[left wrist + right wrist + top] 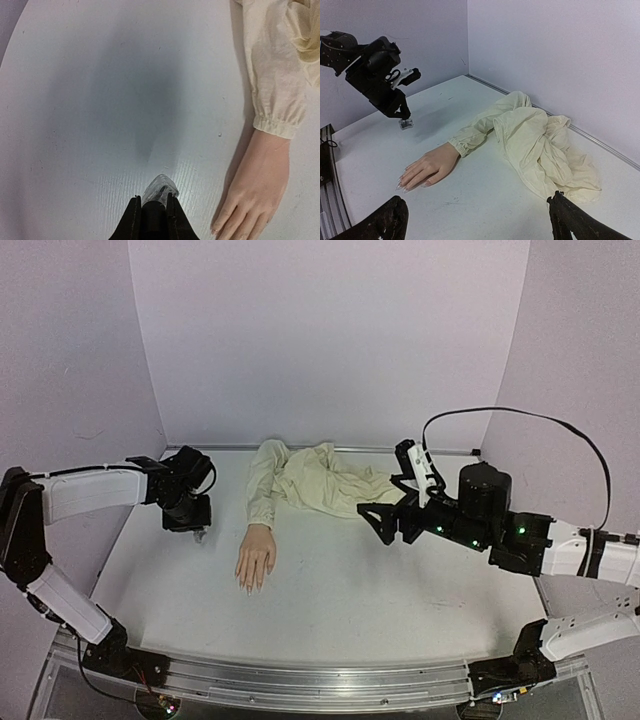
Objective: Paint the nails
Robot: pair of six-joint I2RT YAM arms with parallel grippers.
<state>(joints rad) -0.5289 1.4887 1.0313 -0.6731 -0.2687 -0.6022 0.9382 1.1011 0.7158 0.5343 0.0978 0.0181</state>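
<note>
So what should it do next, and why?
Probably set the small clear thing clamped in the left gripper down on the table and let go of it: no brush shows, and the hand lies flat nearby.

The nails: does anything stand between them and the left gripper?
Nothing visible does. Only bare table lies between the left gripper, shut on a small clear object, and the nails; the sleeve ends at the wrist.

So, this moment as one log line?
left gripper: shut on small clear object | right gripper: open, empty | pale peach mannequin hand: flat, untouched
</note>
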